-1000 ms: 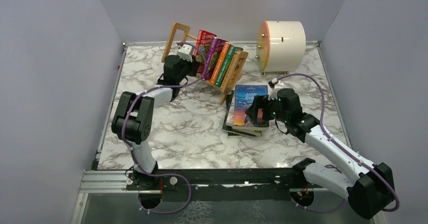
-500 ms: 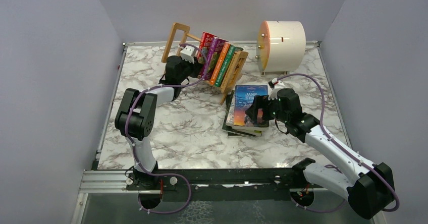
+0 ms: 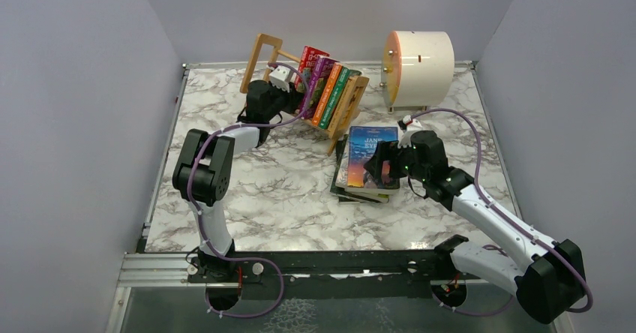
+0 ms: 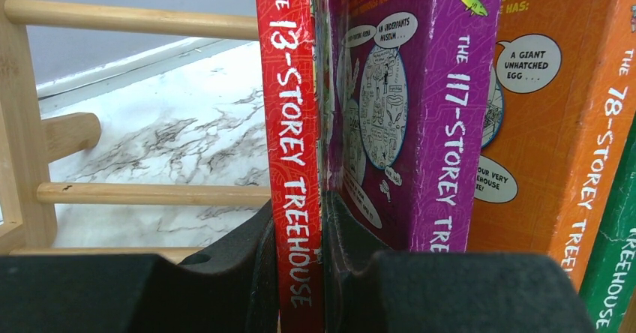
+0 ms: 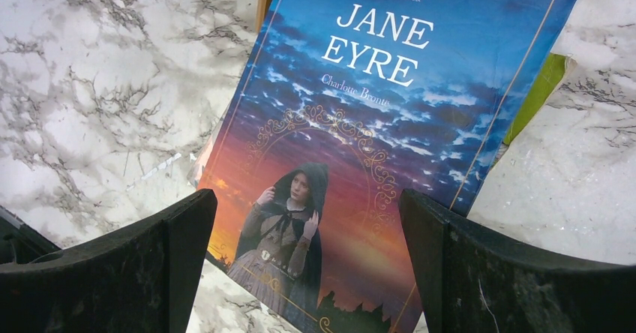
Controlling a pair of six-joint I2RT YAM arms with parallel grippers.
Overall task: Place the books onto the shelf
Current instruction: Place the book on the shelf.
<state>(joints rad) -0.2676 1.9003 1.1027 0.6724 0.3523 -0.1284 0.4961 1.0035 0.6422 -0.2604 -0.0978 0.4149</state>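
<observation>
My left fingers (image 3: 294,100) are pinched narrow on the red book (image 4: 289,123), one pad on each side of its spine near the lower end. That red book stands at the 9 o'clock end of the row in the shelf (image 3: 259,54). The purple book (image 4: 450,123) is right against it at 3 o'clock, followed by the orange book (image 4: 555,123) and the green book (image 4: 619,273). All four lean together toward 3 o'clock, spines facing me. The 9 o'clock part of the shelf holds only bare rails.

The shelf sits at the 12 o'clock end of the marble worktop (image 3: 247,190), with the cream drum (image 3: 418,67) at its 3 o'clock, apart from it.

My right fingers (image 3: 381,169) are spread wide, both over the cover of the Jane Eyre book (image 5: 360,160). I cannot tell whether they touch it. It lies face up on top of the stack (image 3: 352,192), at 5 o'clock from the shelf and just beside its end piece.
</observation>
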